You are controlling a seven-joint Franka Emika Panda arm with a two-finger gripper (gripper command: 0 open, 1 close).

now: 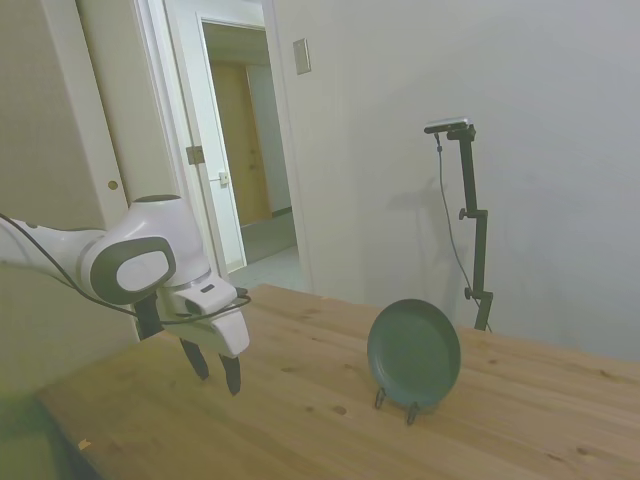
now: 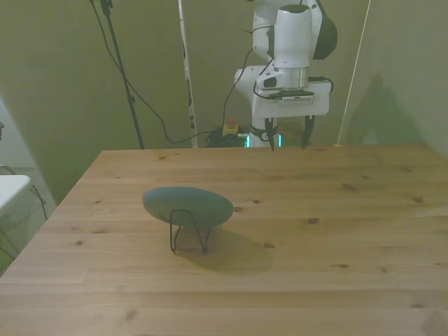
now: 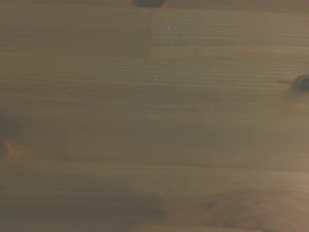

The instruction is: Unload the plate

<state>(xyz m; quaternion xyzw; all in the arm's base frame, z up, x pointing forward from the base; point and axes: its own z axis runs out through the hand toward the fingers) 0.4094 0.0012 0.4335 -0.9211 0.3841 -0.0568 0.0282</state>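
The round dark grey-green plate [image 1: 414,353] [image 2: 187,206] stands on edge, leaning in a thin black wire stand [image 1: 395,404] [image 2: 189,232] on the wooden table [image 1: 300,420] [image 2: 336,231]. My gripper [image 1: 214,372] [image 2: 288,136] hangs open above the table's far side, well apart from the plate, with nothing between its dark fingers [image 2: 271,138]. The wrist view holds only blurred bare wood [image 3: 154,116]; the plate is out of that view.
An open doorway [image 1: 245,150] and a wall lie behind the table in the side view. Cables [image 2: 147,105] hang behind the table's far edge in the front view.
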